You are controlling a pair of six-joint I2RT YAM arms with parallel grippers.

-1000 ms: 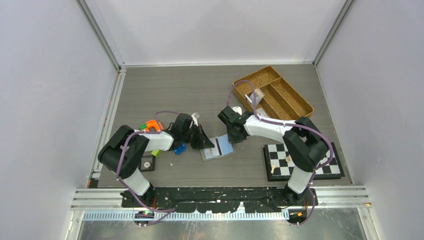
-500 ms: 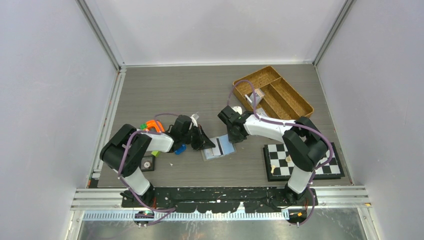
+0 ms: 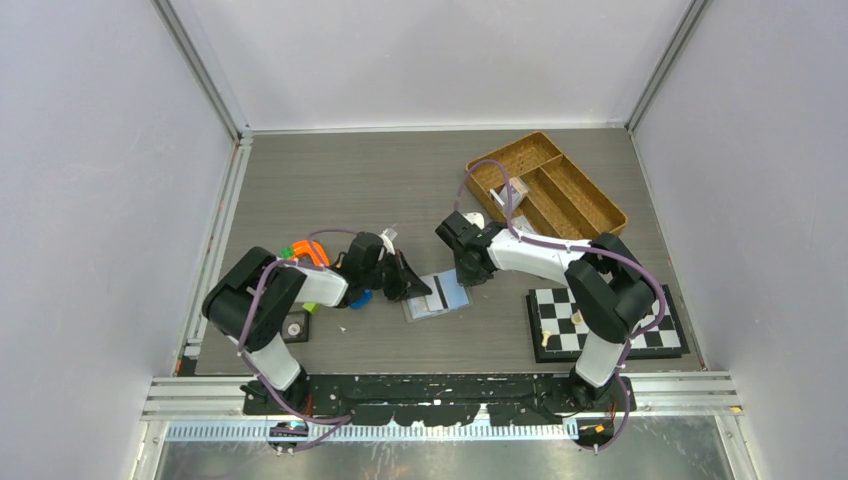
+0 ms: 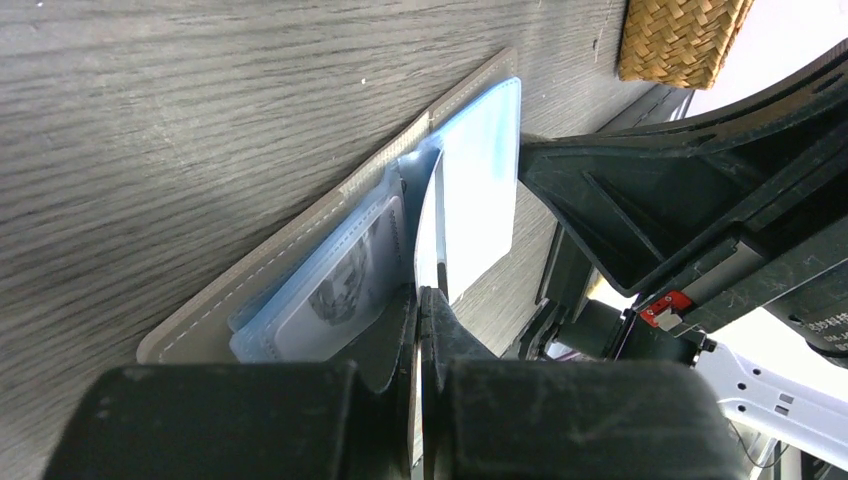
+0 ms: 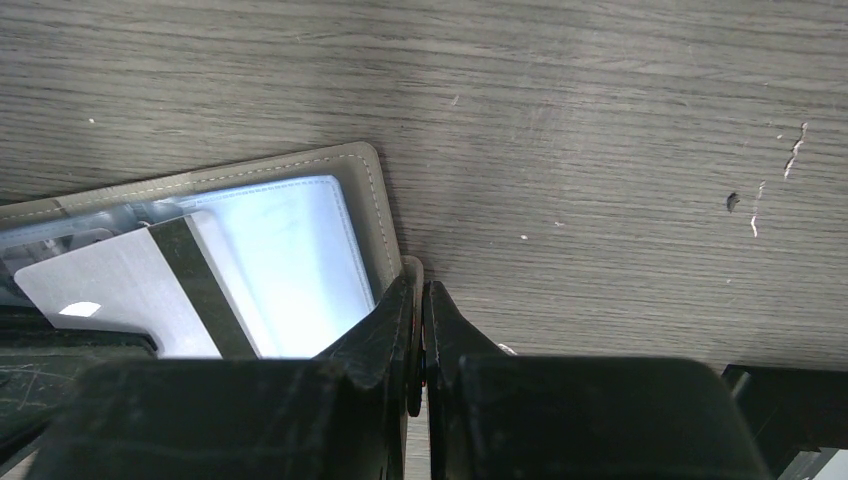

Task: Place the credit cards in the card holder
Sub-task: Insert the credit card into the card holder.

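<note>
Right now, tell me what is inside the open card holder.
Inside the card holder: a light blue lining, a printed card tucked into a clear pocket, and a striped card over the lining, pinched by the left gripper. Anything beneath those cards is hidden.

Left fingers and right fingers each pinched tightly together, facing one another

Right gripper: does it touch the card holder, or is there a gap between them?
Touching. The right wrist view shows the right gripper shut on the small grey tab at the edge of the card holder, with no gap.
</note>
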